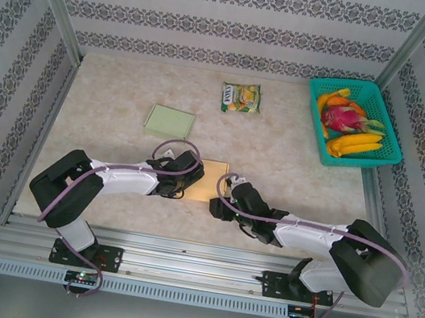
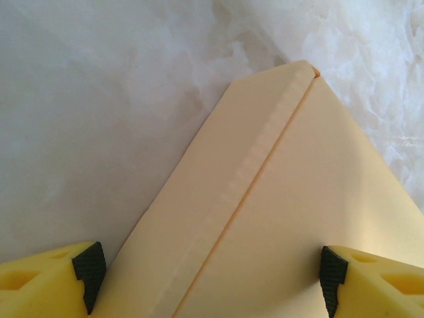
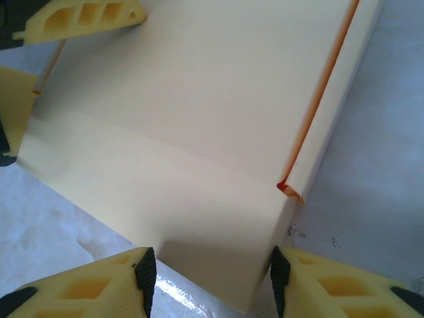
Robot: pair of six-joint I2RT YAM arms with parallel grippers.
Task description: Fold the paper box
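Right wrist view: paper box point(image 3: 185, 119) lies flat on the tabletop point(image 3: 371, 199), one corner between the spread jaws of your right end effector point(image 3: 211, 278), unpinched. Left end effector point(image 2: 211, 271) released wide, straddling the box's far side. Likely bracketing both ends so it can't slide when you fold.

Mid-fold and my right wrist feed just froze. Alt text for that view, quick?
A flat cream paper box lies on the marbled table, its near corner between the yellow, black-padded fingers of the right gripper; whether they pinch it is unclear. An orange-edged flap runs down its right side, and the left gripper's fingers show at top left.
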